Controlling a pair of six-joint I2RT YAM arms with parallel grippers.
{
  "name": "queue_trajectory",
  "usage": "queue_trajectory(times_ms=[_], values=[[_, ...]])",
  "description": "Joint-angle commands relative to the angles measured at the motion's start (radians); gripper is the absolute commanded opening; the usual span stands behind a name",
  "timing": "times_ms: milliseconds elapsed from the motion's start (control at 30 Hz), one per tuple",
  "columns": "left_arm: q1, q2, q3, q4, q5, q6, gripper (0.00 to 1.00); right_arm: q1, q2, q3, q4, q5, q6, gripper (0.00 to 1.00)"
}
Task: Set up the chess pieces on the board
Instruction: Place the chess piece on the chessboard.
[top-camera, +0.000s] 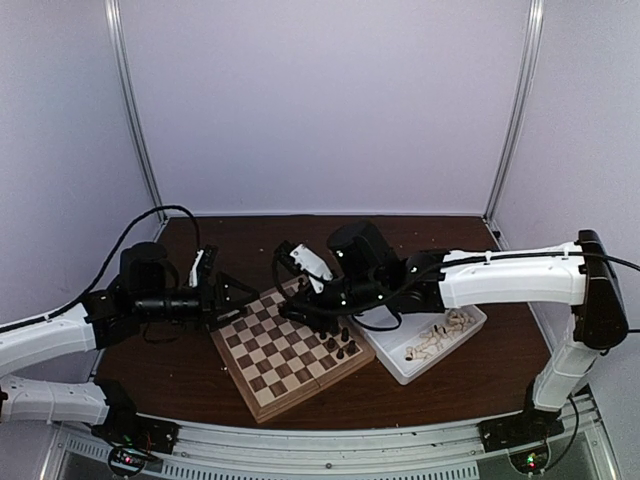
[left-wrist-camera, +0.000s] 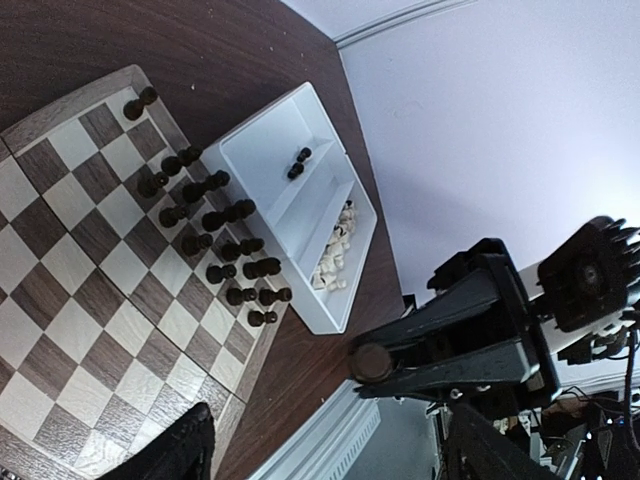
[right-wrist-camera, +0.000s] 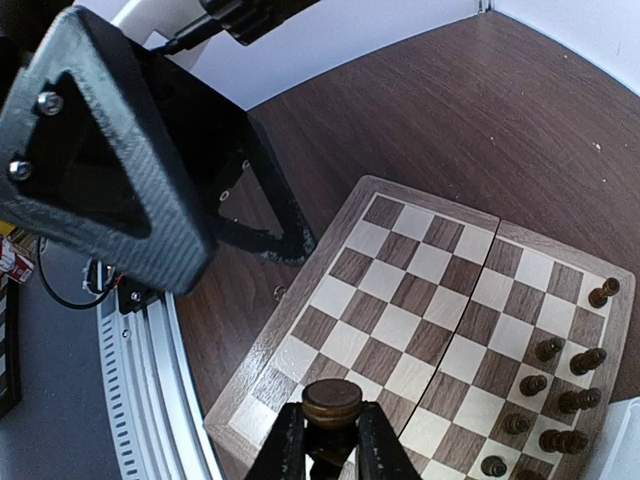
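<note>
Top view: board (top-camera: 270, 360) at the centre of the table (top-camera: 450, 395), set cornerwise. The dark pieces (top-camera: 341, 345) are ranked along its 3 o'clock edge, just beside the white tray (top-camera: 400, 365), which holds pale pieces (top-camera: 440, 335). The left gripper (top-camera: 238, 302) is at the board's 9 o'clock edge, jaws spread, nothing between them. The right gripper (top-camera: 316, 320) is over the board's 1 o'clock side, its tips hidden beneath its own body. Left wrist view: the dark ranks run from 11 toward 5 o'clock, one piece standing apart at 11. Two stray dark pieces (left-wrist-camera: 298, 163) lie in the tray compartment that has no pale pieces. Only one finger (left-wrist-camera: 175, 450) shows, at 6 o'clock, and the black machinery (left-wrist-camera: 450, 340) at 4 o'clock is the right gripper. Right wrist view: the right gripper is pinched on the held piece (right-wrist-camera: 332, 398), dark and round-topped, at 6 o'clock above the board's near margin. The dark ranks are at 4 o'clock, partly cut off. Step judged in hand: placing this piece. Advice: carry it to a vacant square among the dark ranks, keep it upright, lower until the base seats, part the fingers a little, and rise straight up clear of neighbours. Unclear: the piece's kind, seen end-on; the square beneath it; which squares remain vacant.
</note>
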Motion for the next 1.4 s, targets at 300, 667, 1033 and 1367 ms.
queue_trajectory(times_ms=[300, 667, 1033, 1367], values=[[0.010, -0.141, 0.124, -0.450, -0.318, 0.244, 0.80, 0.074, 0.240, 0.177, -0.145, 0.189, -0.013, 0.16], [0.011, -0.199, 0.066, -0.534, -0.398, 0.262, 0.80, 0.101, 0.435, 0.370, -0.392, 0.296, 0.049, 0.18], [0.011, -0.146, 0.072, -0.517, -0.372, 0.279, 0.81, 0.116, 0.447, 0.385, -0.413, 0.298, 0.043, 0.33], [0.011, -0.134, 0.069, -0.515, -0.358, 0.292, 0.81, 0.117, 0.347, 0.272, -0.290, 0.237, 0.056, 0.36]])
